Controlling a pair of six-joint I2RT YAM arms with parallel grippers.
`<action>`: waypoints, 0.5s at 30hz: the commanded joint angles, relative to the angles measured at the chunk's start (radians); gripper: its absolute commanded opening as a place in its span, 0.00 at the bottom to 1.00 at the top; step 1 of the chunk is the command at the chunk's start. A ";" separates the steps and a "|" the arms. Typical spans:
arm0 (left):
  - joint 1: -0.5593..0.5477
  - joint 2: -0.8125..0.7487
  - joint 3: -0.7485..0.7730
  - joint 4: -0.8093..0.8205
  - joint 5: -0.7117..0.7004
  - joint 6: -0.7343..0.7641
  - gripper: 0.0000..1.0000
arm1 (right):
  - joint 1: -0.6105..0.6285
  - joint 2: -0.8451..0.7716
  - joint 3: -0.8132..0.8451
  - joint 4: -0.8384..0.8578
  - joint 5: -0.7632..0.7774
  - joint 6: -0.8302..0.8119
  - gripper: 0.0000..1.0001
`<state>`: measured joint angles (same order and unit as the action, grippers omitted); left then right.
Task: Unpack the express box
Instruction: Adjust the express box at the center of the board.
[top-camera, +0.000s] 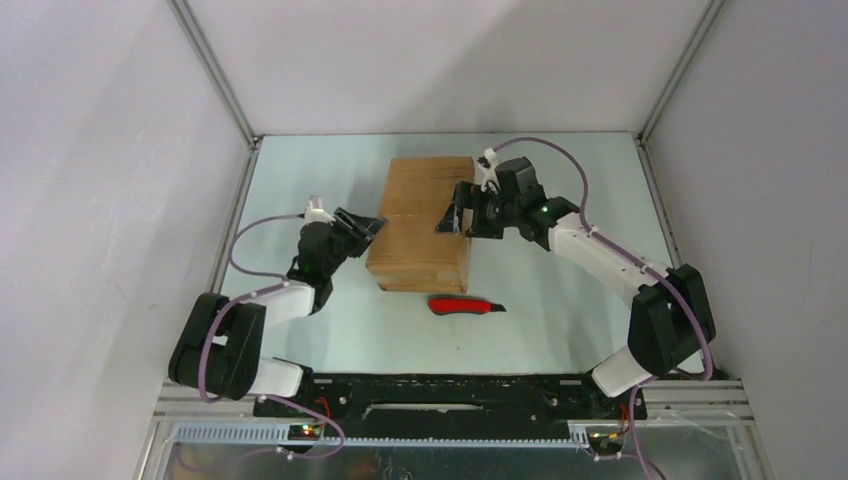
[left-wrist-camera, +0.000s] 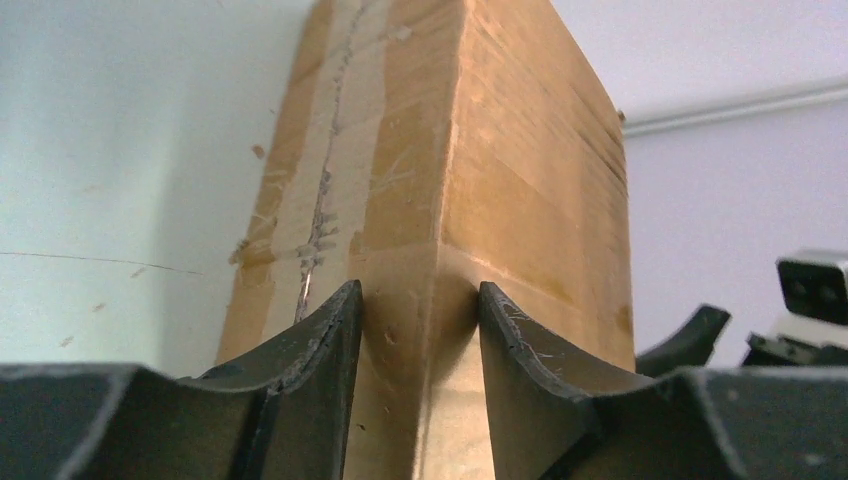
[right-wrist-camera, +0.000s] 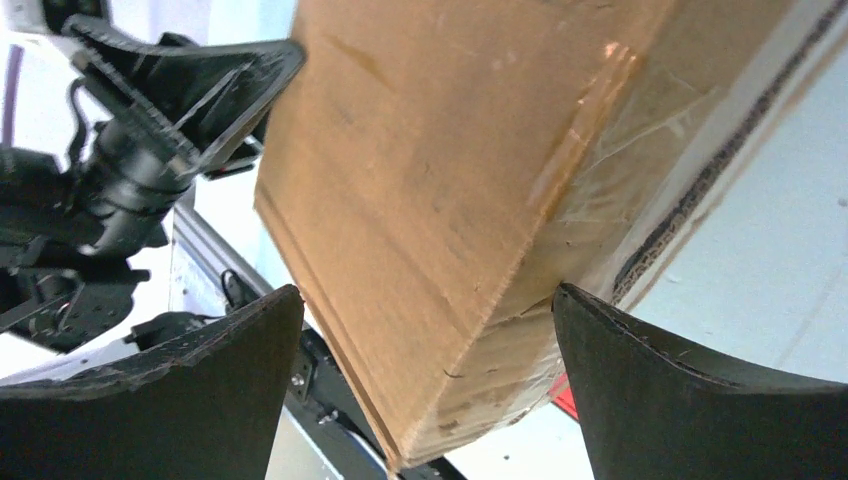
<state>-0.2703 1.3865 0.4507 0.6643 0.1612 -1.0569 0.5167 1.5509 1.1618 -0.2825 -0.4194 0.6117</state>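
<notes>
The express box (top-camera: 425, 220) is a brown cardboard carton lying flat in the middle of the table, taped along its top seam. My left gripper (top-camera: 372, 226) is at its left top edge. In the left wrist view the jaws (left-wrist-camera: 420, 290) stand half closed astride a long edge of the box (left-wrist-camera: 500, 150), tips close against the cardboard; real contact is unclear. My right gripper (top-camera: 448, 218) hovers over the box's right side. Its fingers (right-wrist-camera: 428, 290) stand wide apart around a taped corner of the box (right-wrist-camera: 430, 180) without pressing it.
A red-handled utility knife (top-camera: 465, 304) lies on the table just in front of the box. The work area is walled in by white panels on the left, right and back. Both arm bases sit on the black rail (top-camera: 450, 395) at the near edge.
</notes>
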 joint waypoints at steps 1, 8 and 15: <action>0.029 -0.008 -0.075 -0.197 -0.096 -0.016 0.41 | 0.097 -0.038 0.129 0.005 0.020 0.057 0.97; 0.042 -0.016 -0.014 -0.364 -0.156 0.056 0.40 | 0.126 -0.020 0.271 -0.175 0.192 0.005 0.97; 0.053 0.013 0.053 -0.504 -0.193 0.103 0.40 | 0.085 -0.021 0.314 -0.310 0.352 -0.052 0.98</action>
<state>-0.2295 1.3319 0.4992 0.4850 0.0582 -1.0554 0.6327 1.5497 1.4532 -0.4870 -0.1925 0.6003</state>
